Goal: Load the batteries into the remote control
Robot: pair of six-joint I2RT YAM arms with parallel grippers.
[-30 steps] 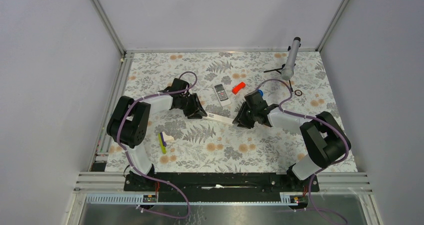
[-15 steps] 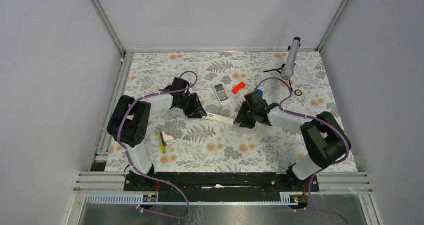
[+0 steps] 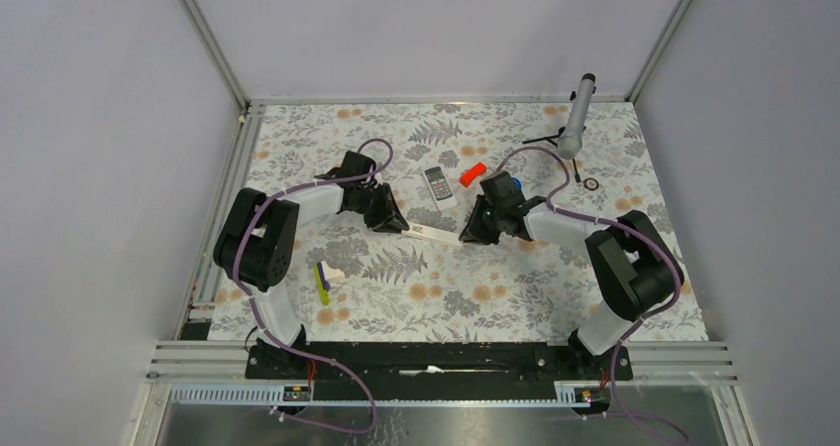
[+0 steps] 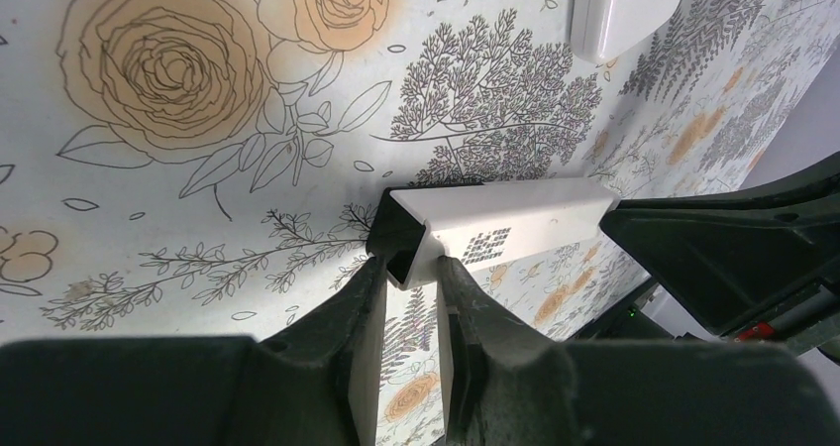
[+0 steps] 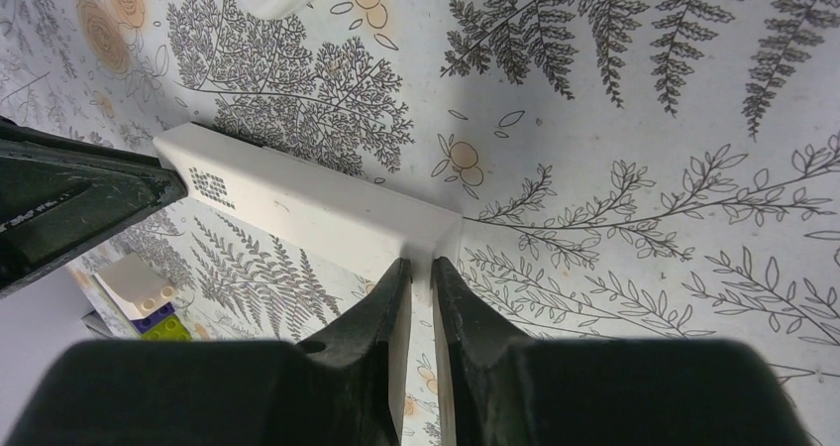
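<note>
The desk has a matte fern-and-rose print. At centre frame lies a hollow, square-edged white bar, its ends hidden from overhead. The left hand pinches one end narrowly and the right hand pinches the other. The grey remote control lies just above the bar.

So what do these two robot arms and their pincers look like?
The left arm and right arm match: white shells between chunky black joints, a purple cable looping along each. The left gripper and right gripper are black, with two tapered fingers.
</note>
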